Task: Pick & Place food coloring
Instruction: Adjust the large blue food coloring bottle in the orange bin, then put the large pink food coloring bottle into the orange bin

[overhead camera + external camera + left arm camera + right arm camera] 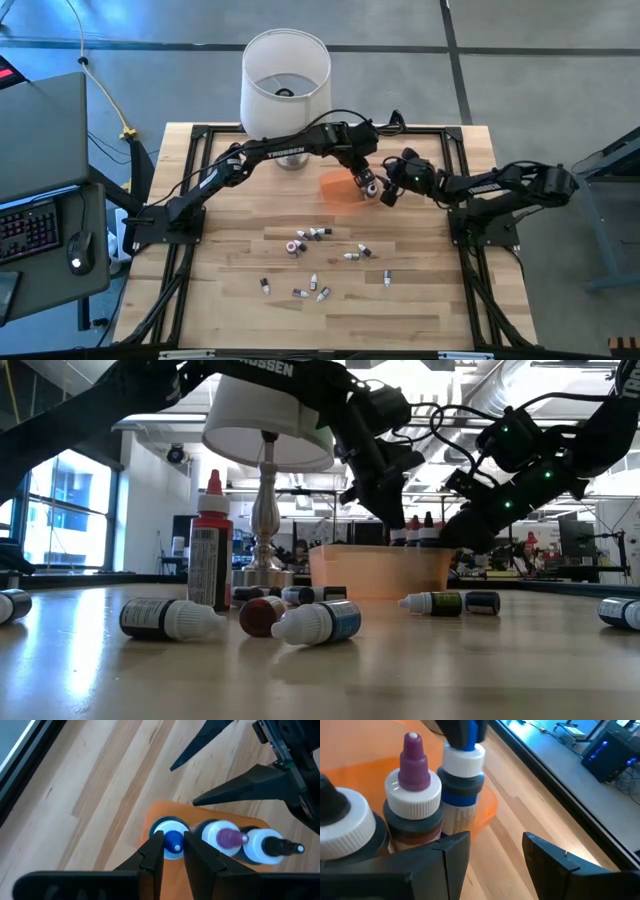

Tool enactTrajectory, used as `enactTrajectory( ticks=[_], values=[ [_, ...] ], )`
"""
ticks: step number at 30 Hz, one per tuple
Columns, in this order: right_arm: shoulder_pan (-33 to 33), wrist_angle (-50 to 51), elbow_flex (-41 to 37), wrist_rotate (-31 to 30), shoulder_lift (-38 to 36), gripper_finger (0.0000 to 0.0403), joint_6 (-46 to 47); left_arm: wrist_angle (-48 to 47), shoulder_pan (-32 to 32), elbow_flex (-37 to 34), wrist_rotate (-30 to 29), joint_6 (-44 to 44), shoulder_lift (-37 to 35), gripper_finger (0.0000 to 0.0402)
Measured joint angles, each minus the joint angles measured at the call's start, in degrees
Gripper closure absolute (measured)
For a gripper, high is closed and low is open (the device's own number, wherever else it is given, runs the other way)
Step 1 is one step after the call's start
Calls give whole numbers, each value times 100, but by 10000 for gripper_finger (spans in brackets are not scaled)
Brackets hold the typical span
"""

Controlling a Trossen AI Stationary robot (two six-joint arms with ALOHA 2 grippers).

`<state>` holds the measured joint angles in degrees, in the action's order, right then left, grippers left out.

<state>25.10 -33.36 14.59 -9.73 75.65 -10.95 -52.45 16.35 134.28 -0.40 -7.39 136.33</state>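
Three food coloring bottles stand upright in a row in the orange tray [335, 190]: a blue-capped one [172, 827], a purple-capped one [227, 837] and a black-capped one [272, 847]. My left gripper [173, 851] reaches over the tray from the far left and is shut on the blue cap. My right gripper [495, 855] stands open just beside the tray's right side [388, 193] with nothing between its fingers. Several more bottles [315, 235] lie loose on the wooden table nearer the front, most on their sides. My left gripper pinches the blue pointed tip [175, 845] of the cap between its two fingers, which slant down from above. The bottle [462, 785] stands upright with its base in the tray, at the end of the row next to the purple-capped one.
A big white lamp [286, 70] stands at the table's far edge behind the tray. A red-capped bottle [210, 550] stands upright among the lying ones. A desk with a keyboard [30, 225] is beyond the table's left edge. Bare wood lies at the front.
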Motion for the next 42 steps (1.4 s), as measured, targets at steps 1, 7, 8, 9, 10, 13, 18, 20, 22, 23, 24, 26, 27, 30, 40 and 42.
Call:
enactTrajectory(
  ticks=[1, 7, 8, 9, 10, 13, 18, 20, 22, 23, 24, 26, 27, 30, 40, 42],
  values=[
    [0, 0, 0, 29, 0, 227, -1, 3, -12, 1, -2, 4, 0, 332],
    [-2, -18, 0, 30, 0, 227, -1, 29, -69, 2, -15, 125, 0, 322],
    [-2, -19, 0, 28, 0, 227, -1, 31, -72, 2, -34, 130, 0, 322],
    [-2, -21, -1, 28, 0, 227, -1, 31, -79, 2, -40, 132, 0, 322],
    [-2, -24, -2, 28, 0, 227, -1, 29, -100, 3, -39, 133, 0, 321],
    [-2, -34, -2, 23, 0, 227, -16, 26, -104, 4, -151, 134, 0, 321],
    [-2, -34, -2, -132, 0, 227, -215, -160, -101, 0, -51, 115, -102, 321],
    [-2, -33, -2, -142, 0, 227, -229, -230, -105, 42, 7, 114, -287, 321],
    [-2, -12, -2, -140, -16, 227, -305, -355, -135, 77, 3, 109, -515, 321],
    [-4, 17, -2, -142, -42, 227, -315, -514, -139, 61, 6, 108, -648, 321],
    [-4, 78, -2, -142, -96, 227, -320, -607, -170, 69, 2, 109, -727, 321],
    [-4, 221, -4, -145, -246, 227, -333, -593, -242, 84, -4, 110, -837, 321],
    [-10, 309, -4, -155, -349, 227, -346, -843, -277, 60, -2, 110, -947, 321],
    [-84, 578, -7, -322, -744, 227, -342, -1114, -478, 93, -23, 108, -1214, 321],
    [-959, 1977, -7, -712, -2898, 227, -497, -3037, -1468, 87, -1040, -329, -2028, 321],
    [-1235, 2036, -7, -668, -3354, 227, -466, -3703, -1684, 66, -1504, -712, -2200, 321]
  ],
)
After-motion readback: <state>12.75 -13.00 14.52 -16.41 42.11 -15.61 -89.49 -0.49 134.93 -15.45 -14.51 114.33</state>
